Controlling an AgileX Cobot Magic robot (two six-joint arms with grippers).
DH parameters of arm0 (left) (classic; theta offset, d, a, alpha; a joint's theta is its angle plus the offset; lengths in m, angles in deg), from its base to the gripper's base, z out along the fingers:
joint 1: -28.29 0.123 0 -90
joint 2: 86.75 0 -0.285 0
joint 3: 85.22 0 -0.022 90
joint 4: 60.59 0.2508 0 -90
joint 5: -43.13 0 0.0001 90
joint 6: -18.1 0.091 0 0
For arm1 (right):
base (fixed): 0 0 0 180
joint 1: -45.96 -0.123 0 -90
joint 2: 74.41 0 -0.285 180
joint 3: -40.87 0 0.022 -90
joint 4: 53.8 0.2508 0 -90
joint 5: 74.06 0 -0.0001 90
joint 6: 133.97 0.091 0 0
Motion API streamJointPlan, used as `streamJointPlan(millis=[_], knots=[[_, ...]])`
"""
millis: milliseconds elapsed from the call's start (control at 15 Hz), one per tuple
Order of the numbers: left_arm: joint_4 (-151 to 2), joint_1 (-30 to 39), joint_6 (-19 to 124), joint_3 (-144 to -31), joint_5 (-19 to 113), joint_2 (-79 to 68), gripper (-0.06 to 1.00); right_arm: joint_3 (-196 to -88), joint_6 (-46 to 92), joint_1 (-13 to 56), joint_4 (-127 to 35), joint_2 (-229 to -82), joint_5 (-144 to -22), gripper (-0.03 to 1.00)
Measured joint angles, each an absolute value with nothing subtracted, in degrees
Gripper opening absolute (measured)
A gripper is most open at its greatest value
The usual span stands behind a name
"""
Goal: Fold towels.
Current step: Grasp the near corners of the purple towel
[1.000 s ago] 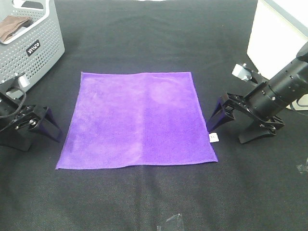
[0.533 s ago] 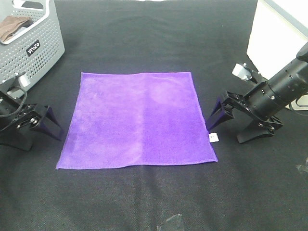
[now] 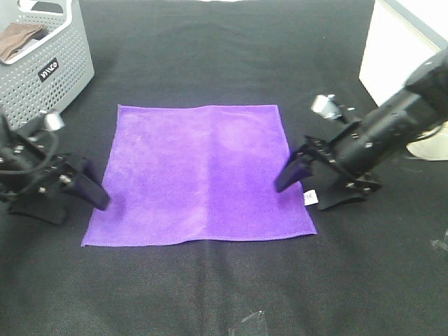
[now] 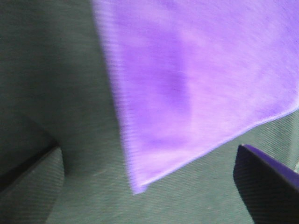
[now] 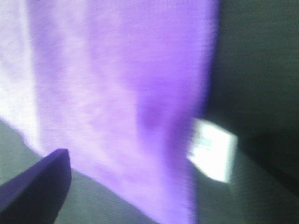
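The purple towel [image 3: 199,171] lies flat and unfolded on the black table, its small white tag [image 3: 309,198] at the right edge near the front corner. My left gripper [image 3: 70,201] is open at the towel's left edge near the front left corner, with one finger [image 3: 94,194] over the cloth. The left wrist view shows that corner [image 4: 138,184] between the open fingers [image 4: 266,182]. My right gripper [image 3: 313,187] is open at the right edge, straddling the tag, with one finger [image 3: 290,171] over the cloth. The right wrist view shows towel [image 5: 117,93], tag [image 5: 211,150] and one finger [image 5: 37,184], blurred.
A grey perforated basket [image 3: 59,70] holding a brown cloth [image 3: 17,40] stands at the back left. A white box [image 3: 395,52] stands at the back right. A scrap of clear plastic [image 3: 250,323] lies at the front edge.
Both grippers have moved inward to the towel's side edges: the left one rightward, the right one leftward so its finger now overlaps the cloth. The towel has not moved.
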State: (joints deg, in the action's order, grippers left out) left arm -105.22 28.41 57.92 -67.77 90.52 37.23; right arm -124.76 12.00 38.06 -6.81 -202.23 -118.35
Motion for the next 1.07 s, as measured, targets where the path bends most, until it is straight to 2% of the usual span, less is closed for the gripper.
streamJointPlan(millis=[200, 467, 533, 600, 667, 733, 867, 933, 1067], knots=[[-105.3, 23.0, 54.4, -68.1, 88.3, 37.4, 0.85, -124.9, 11.9, 34.2, -3.1, -203.3, -117.4, 0.82], [-106.1, 19.2, 51.4, -71.6, 89.5, 40.3, 0.75, -124.9, 11.8, 32.2, -2.2, -203.7, -116.1, 0.70], [-106.5, 19.1, 51.0, -72.2, 90.2, 40.9, 0.72, -124.9, 11.8, 32.2, -2.2, -203.8, -115.8, 0.65], [-106.6, 19.1, 51.0, -72.4, 90.3, 41.5, 0.67, -124.9, 11.8, 32.2, -2.5, -204.1, -115.7, 0.55], [-106.6, 19.1, 51.0, -72.4, 90.2, 41.5, 0.60, -124.9, 11.8, 32.2, -2.5, -204.2, -115.5, 0.51], [-106.4, 19.0, 51.0, -72.4, 89.8, 41.9, 0.47, -124.9, 11.8, 32.1, -3.2, -204.3, -115.3, 0.37], [-105.7, 18.7, 51.0, -72.4, 89.4, 42.4, 0.27, -124.8, 11.8, 32.1, -4.1, -204.8, -115.0, 0.19], [-105.3, 18.7, 51.0, -72.4, 89.3, 42.6, 0.15, -124.8, 11.8, 32.1, -4.2, -204.9, -114.9, 0.11], [-104.9, 18.7, 51.0, -72.4, 89.3, 42.8, 0.00, -124.8, 11.8, 32.0, -4.6, -204.9, -115.0, 0.00]])
